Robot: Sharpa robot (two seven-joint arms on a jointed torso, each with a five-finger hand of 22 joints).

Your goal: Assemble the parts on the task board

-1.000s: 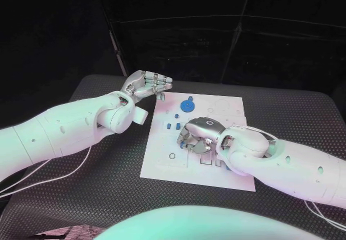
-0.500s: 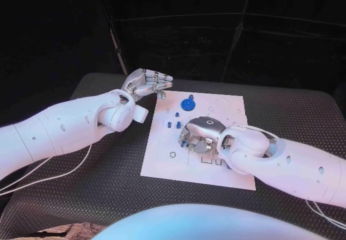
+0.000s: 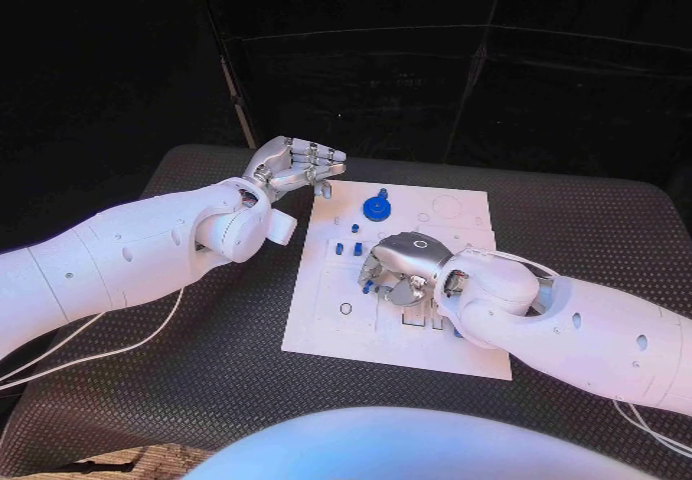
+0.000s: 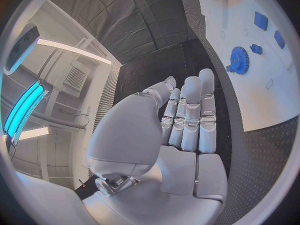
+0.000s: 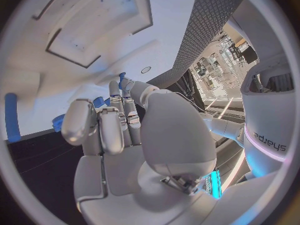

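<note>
Left hand: yours hangs over the counter just off the board's far left corner, fingers curled in, holding nothing.
Right hand: down on the middle of the board, fingers bunched around a small blue piece; can't tell if it's actually gripped.
Gear: blue, near the board's far edge.

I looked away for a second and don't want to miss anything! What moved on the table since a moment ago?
Hardly anything. The right hand stays low over the middle of the white board, fingers curled down, perhaps shifted a touch. The left hand still hovers at the board's far left corner, holding nothing. The blue gear and the small blue pieces lie where they were. Nothing was visibly picked up or dropped.
</note>
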